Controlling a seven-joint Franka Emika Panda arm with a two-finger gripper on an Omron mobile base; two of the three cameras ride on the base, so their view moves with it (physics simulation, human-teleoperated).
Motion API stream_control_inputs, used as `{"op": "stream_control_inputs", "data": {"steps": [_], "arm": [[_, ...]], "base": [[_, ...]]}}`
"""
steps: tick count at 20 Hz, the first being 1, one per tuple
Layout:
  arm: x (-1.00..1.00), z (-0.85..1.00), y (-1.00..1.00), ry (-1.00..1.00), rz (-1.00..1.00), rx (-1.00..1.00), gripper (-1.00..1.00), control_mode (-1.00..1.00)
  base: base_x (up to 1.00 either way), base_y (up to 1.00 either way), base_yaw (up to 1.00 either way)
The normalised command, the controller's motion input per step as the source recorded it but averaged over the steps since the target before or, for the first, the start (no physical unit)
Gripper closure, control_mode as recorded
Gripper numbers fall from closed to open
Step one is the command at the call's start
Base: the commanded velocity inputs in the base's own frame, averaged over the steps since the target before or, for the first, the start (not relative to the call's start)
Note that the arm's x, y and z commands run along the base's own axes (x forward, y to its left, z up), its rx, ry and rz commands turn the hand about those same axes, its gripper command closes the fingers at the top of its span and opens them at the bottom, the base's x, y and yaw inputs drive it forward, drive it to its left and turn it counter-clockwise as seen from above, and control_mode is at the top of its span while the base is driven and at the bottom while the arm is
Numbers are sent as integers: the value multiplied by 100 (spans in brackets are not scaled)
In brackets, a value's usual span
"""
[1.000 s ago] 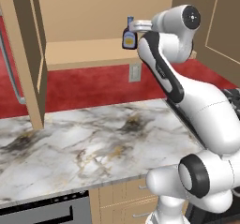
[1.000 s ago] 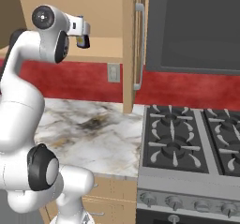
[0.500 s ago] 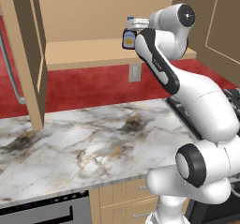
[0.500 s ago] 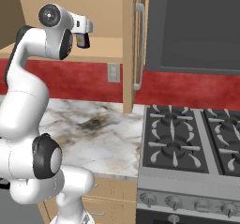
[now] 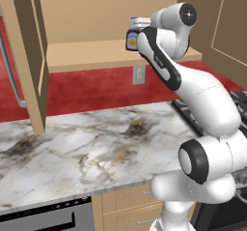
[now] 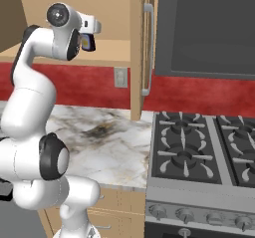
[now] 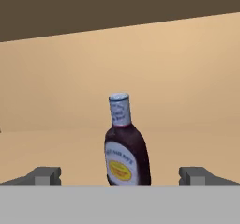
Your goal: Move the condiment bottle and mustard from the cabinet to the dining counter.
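Up at the open cabinet (image 5: 34, 70), the gripper (image 7: 121, 175) is raised level with the inner shelf (image 5: 96, 55) and pointed inward, its jaws spread wide and holding nothing. Straight ahead of it, between the lines of the two finger tips (image 7: 47, 175) in the hand view, stands the condiment bottle (image 7: 125, 148): dark-bodied, with a yellow label and a pale cap, resting on the shelf. Its long axis is close to upright, leaning only a little in that view, which may be the roll of the hand rather than the bottle itself. From the left base view the bottle (image 5: 133, 34) sits near the front of the shelf, just beside the robot's wrist. The bottle lies forward of the gripper and roughly centred on it, but apart from both tips, so the coming move looks like a straight advance along the gripper's own axis until the body sits between the tips, then a close across the widest part of the bottle. The marble surface (image 5: 82, 148) lies below the cabinet.
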Motion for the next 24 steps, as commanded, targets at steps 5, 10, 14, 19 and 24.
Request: {"op": "stream_control_inputs", "data": {"steps": [5, 10, 14, 19, 24], "arm": [[19, -4, 0, 0, 0, 0, -100, -100], [18, -8, 0, 0, 0, 0, -100, -100], [18, -6, 0, 0, 0, 0, -100, -100], [18, -1, 0, 0, 0, 0, -100, -100], [19, 0, 0, 0, 0, 0, -100, -100]], "base": [[0, 0, 0], [0, 0, 0], [0, 0, 0], [0, 0, 0], [0, 0, 0]]}}
